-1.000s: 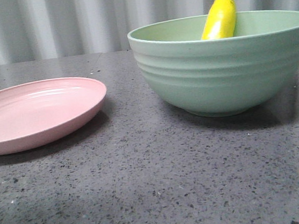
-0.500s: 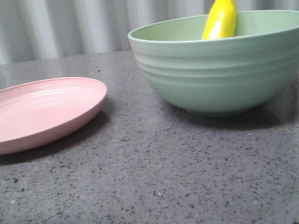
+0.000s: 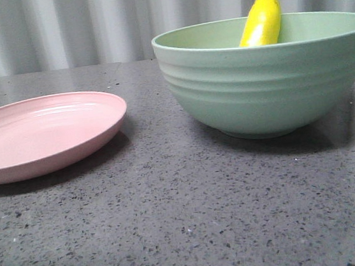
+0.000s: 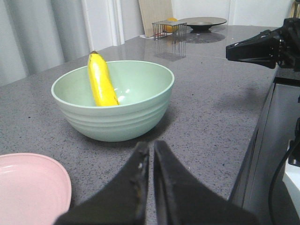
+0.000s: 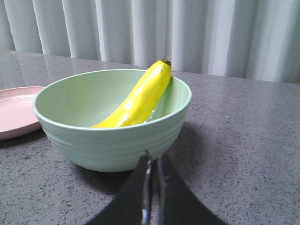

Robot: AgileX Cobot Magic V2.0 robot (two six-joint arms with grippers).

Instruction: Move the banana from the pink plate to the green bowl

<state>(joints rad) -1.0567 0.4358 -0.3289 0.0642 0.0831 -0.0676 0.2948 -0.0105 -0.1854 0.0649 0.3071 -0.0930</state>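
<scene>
Plate (image 3: pixel 43 132) sits bare toward the left edge of the bench, nothing on it. Bowl (image 3: pixel 268 84) stands well apart to its right, and banana (image 3: pixel 260 21) leans inside, lower end down on the floor of the bowl, dark tip poking over the far rim. Long axis runs steeply up the inner wall, tilted rather than flat. Looks finished as a transfer, judging from how things lie.

Left gripper (image 4: pixel 149 152) hangs short of the bowl on the near side, fingers pressed nearly together with only a thin slit between, gripping nothing. Right gripper (image 5: pixel 152 164) likewise points at the bowl wall from the near right side, jaws pressed together and empty. Banana lies ahead of and above both tips, out of contact with either. Right arm looks the nearer from these views. Probably nothing left but pulling both arms clear without nudging the bowl.

Bench (image 3: pixel 187 222) is dark grey speckled stone, matte with faint reflections. Pale pleated curtain (image 3: pixel 88 24) closes off the far edge. Wire rack (image 4: pixel 168 28) and dark dish (image 4: pixel 201 22) rest on a further stretch of counter in the left wrist view.
</scene>
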